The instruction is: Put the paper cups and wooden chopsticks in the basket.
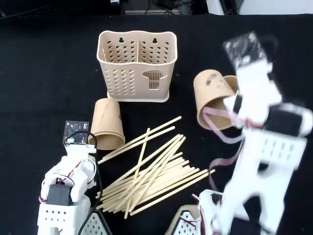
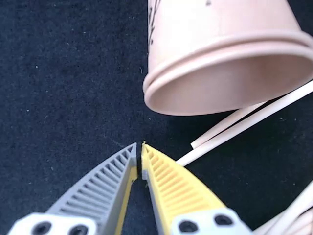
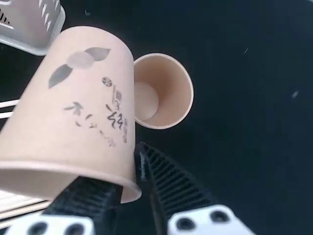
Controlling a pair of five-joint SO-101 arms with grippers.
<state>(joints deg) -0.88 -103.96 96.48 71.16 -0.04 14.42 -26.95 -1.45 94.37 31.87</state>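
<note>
Right of the basket above the black surface, the right gripper has its jaws clamped on a paper cup at the rim, already lifted; the left gripper, jaws closed and empty, sits by a toppled cup beside the chopsticks.

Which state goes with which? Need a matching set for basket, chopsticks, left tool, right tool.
Things:
A. basket
B. chopsticks
C. left tool
D. right tool

States:
1. shut on a paper cup at its rim
2. loose pile on the table
3. shut, holding nothing
4. upright, beyond the pile

Pairs: A-4, B-2, C-3, D-1.
</note>
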